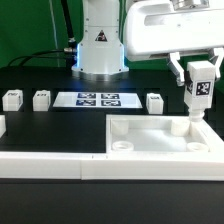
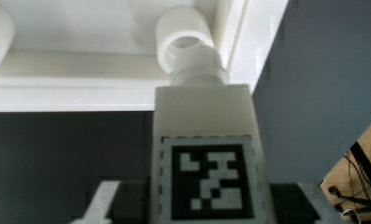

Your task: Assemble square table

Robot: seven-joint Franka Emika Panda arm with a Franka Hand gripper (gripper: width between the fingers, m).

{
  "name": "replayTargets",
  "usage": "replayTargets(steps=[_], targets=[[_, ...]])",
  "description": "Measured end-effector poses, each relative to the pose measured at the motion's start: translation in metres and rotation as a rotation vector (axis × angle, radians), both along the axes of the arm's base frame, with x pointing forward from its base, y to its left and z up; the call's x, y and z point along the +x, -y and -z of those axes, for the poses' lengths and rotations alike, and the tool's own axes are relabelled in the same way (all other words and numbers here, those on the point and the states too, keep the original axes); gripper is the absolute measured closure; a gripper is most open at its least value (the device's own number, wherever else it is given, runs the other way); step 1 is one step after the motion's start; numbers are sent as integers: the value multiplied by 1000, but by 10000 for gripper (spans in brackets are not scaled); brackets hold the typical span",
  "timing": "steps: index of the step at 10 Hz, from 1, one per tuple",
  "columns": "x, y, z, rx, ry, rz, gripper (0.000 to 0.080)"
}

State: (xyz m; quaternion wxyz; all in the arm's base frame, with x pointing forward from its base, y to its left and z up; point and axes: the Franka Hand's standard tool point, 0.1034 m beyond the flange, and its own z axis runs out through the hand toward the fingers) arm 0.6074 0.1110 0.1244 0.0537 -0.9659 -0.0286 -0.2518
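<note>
The jaws are standing partly closed, clamping one upright leg [image 1: 199, 100] by its sides. They are holding it over the tabletop [image 1: 140, 120], which is lying on the black desk [image 1: 50, 125] towards the exterior view's right. The leg's narrow lower end is still above the round corner socket [image 2: 185, 42] by the tabletop's rim. It is not yet seated in the socket. No leg appears to be fixed in place; another socket [image 1: 120, 143] is sitting empty. Three more legs [image 1: 12, 98] [image 1: 41, 98] [image 1: 155, 101] are lying apart on the desk beside the marker board [image 1: 97, 99]. So the assembly is looking to be at its first leg, with seating it and then fitting the other three remaining.
</note>
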Motion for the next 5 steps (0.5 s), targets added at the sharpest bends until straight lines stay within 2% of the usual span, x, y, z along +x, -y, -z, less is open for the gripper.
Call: replayTargets(steps=[2,3,4,5], targets=[[-1,0,2,0,1,0,509],[-1,-2,7,-7,20,-10,509],[2,1,14,-18,19,-18,509],[8,4,15,-22,26,-17,509]])
